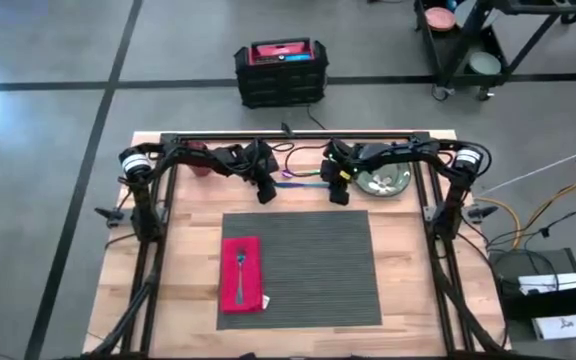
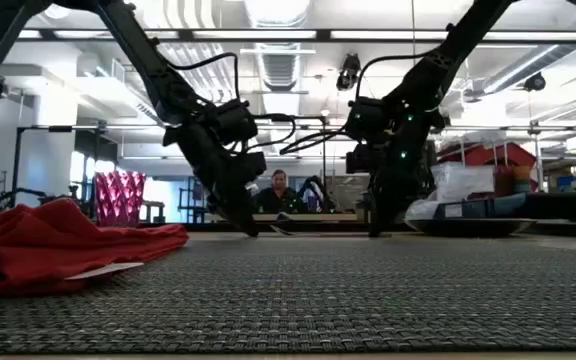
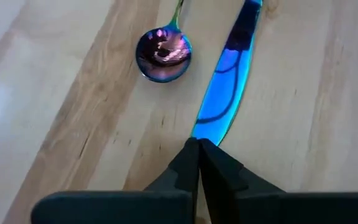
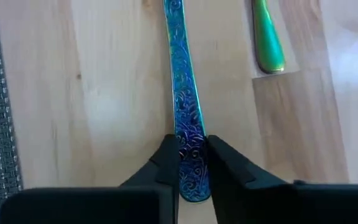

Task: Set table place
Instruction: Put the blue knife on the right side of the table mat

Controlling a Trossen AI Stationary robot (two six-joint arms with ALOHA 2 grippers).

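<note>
- both end effectors sit low at the far edge of the desk (image 1: 188, 300), just beyond the placemat's far side: the left end effector (image 3: 199, 149) has its fingers pressed together with their tips at the blade tip of an iridescent blue knife (image 3: 229, 87), and the right end effector (image 4: 191, 152) pinches the patterned handle of that same knife between its fingers.
- placemat (image 1: 318, 270), dark grey and ribbed, lies in the middle of the light wooden desk, nearer than both arms; in the low view it fills the foreground.
- red napkin (image 1: 240, 272) lies on the placemat's left part, with a small fork (image 1: 240, 268) resting on top of it.
- green plate (image 1: 384, 182) sits on the desk behind the right arm, near the far right corner.
- red cup (image 2: 120, 197) stands at the far left of the desk, behind the left arm.
- spoon (image 3: 163, 50) with a purple-tinted bowl lies on bare wood just beside the knife blade, not touching it.
</note>
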